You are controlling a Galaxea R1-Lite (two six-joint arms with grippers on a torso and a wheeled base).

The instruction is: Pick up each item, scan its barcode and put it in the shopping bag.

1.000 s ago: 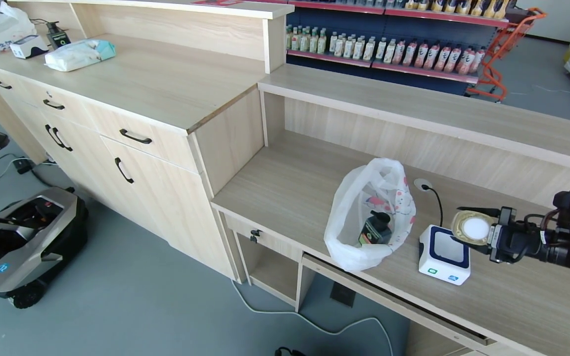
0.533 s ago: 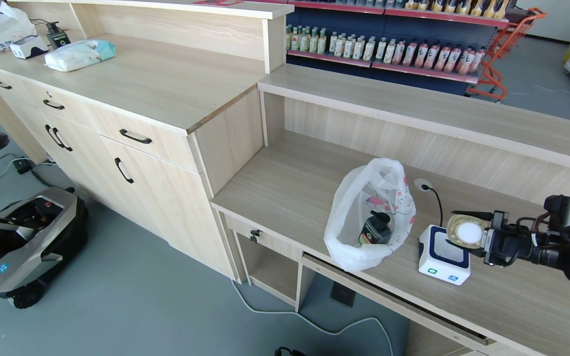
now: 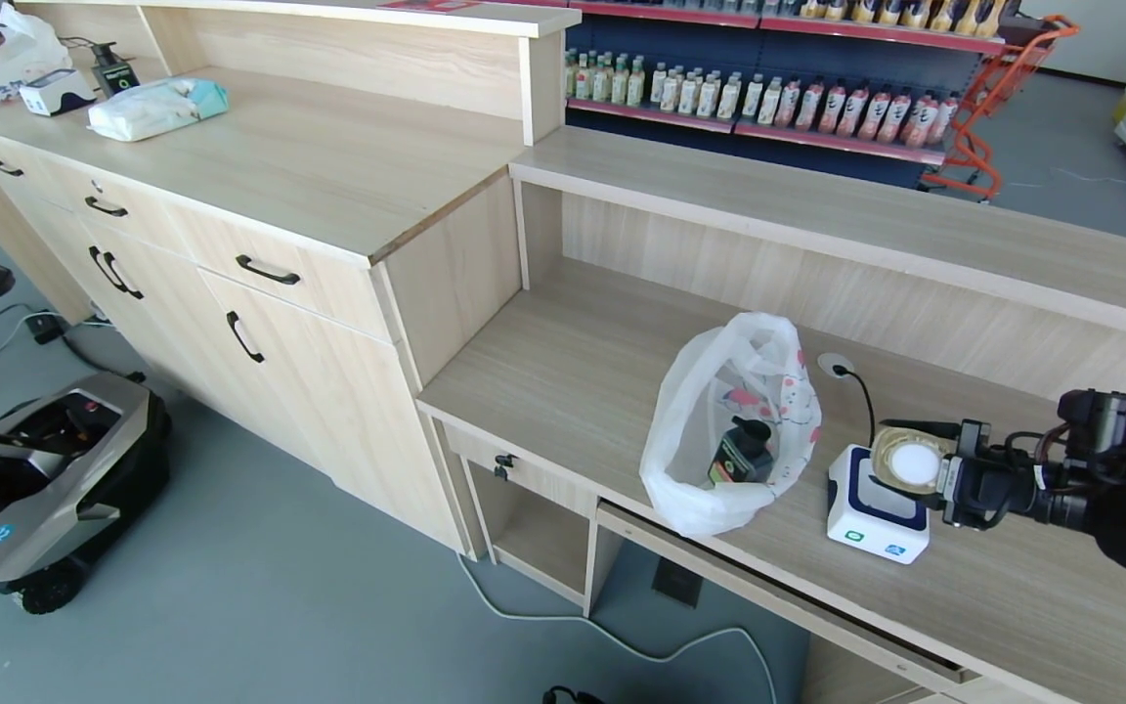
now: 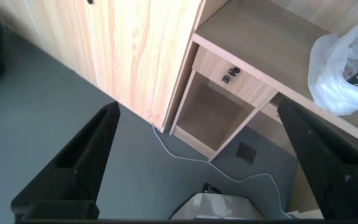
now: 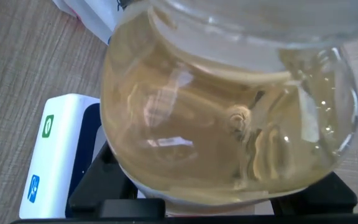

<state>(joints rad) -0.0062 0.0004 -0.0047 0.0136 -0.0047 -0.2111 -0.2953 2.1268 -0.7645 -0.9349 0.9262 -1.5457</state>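
head / right gripper [image 3: 907, 462]: clamped on the jar [image 3: 903, 462], one finger on the far side, one on the near side
head / jar: clear, yellowish contents, held roughly upright with the round white end facing up; sits over the right far corner of the scanner [image 3: 876, 510]; contact with the scanner can't be judged
head / scanner: white box with a dark blue top, flat on the lower desk [image 3: 573, 372], just right of the bag; black cable [image 3: 864, 396] runs from it to a grommet in the desk
head / shopping bag [image 3: 719, 430]: white plastic, mouth open, standing on the desk; a dark bottle [image 3: 741, 453] upright inside
head / upper counter: wipes pack [image 3: 158, 106] lying at the far left
left wrist / left gripper [image 4: 197, 109]: released, fingers [image 4: 73, 168] spread wide, nothing between them; hangs over the grey floor [image 4: 55, 106] in front of the desk
left wrist / background: open cubby [image 4: 210, 118] under the desk; shopping bag [image 4: 337, 65] on the desktop, well apart from this gripper
right wrist / jar [image 5: 229, 106]: close to the lens, pale coiled contents in liquid
right wrist / scanner [image 5: 55, 158]: below the jar, partly covered by it
right wrist / shopping bag [image 5: 82, 12]: edge visible just past the scanner
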